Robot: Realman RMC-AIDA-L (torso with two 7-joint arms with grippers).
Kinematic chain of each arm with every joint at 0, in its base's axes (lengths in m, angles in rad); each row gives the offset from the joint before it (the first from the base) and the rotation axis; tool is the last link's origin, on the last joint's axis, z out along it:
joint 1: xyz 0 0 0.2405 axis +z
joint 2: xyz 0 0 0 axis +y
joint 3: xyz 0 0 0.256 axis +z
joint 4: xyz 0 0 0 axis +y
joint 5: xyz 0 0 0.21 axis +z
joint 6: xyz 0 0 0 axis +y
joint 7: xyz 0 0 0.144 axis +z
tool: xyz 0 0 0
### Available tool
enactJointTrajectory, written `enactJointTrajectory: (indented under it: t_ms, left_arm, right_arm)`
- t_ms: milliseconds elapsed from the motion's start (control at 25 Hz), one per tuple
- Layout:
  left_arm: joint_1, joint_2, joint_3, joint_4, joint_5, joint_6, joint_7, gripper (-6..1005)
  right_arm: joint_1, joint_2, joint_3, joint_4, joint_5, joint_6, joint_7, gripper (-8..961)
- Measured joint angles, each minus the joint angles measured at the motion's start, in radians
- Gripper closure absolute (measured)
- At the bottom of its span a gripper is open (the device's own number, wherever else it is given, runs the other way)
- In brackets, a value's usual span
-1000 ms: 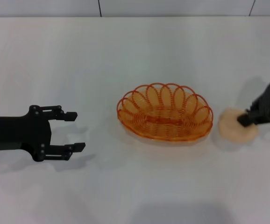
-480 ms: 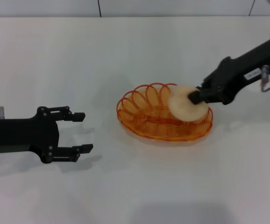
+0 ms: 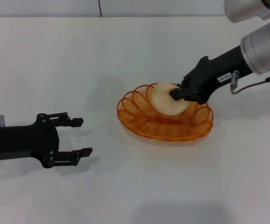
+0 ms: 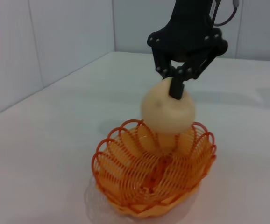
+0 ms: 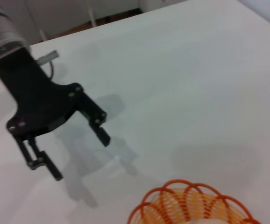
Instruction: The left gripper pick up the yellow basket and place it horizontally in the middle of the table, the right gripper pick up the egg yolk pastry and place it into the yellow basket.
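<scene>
The orange basket [image 3: 142,122] sits lengthwise across the middle of the white table [image 3: 125,56]. My right gripper [image 3: 176,93] reaches in from the right and is shut on the egg yolk pastry [image 3: 164,99], holding it over the right half of the basket, just above the wires. The left wrist view shows the pastry [image 4: 165,109] hanging from the right gripper [image 4: 177,88] above the basket [image 4: 149,186]. My left gripper [image 3: 85,136] is open and empty, low over the table well to the left of the basket. It also shows in the right wrist view [image 5: 81,158].
The basket's rim [image 5: 191,203] shows at the edge of the right wrist view. A pale wall [image 3: 125,7] runs along the table's far edge. Bare tabletop lies between the left gripper and the basket.
My right gripper lifted the pastry off the table to the right of the basket and carried it left over the basket. The left gripper shifted only slightly.
</scene>
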Motion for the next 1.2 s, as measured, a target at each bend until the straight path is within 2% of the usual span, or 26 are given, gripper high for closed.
enactJointTrajectory:
  t_ms: [280,640,800,960,1080,1200]
  left_arm:
    - [0.001,0.001,0.000,-0.002,0.004,-0.009,-0.007,238]
    - [-0.009,0.001,0.000,-0.003,-0.001,-0.012,-0.009,238]
    - [-0.012,0.002,-0.001,-0.003,-0.002,-0.012,-0.009,238]
    - [-0.019,0.006,-0.004,-0.002,-0.003,-0.012,-0.023,238]
    - [-0.031,0.007,-0.003,-0.002,0.006,-0.012,-0.045,238]
    - [-0.039,0.008,-0.003,-0.002,0.016,-0.012,-0.058,238]
  right_arm:
    - [-0.002,0.001,-0.005,0.056,0.024,0.044,-0.026,912]
    - [-0.024,-0.006,0.013,0.086,0.084,0.047,-0.093,686]
    - [-0.051,-0.008,0.059,0.077,0.085,0.043,-0.128,604]
    - [-0.115,-0.008,0.139,0.070,0.105,0.027,-0.217,523]
    - [-0.177,-0.008,0.200,0.104,0.168,0.006,-0.350,290]
    - [-0.216,-0.012,0.237,0.168,0.230,-0.051,-0.508,166]
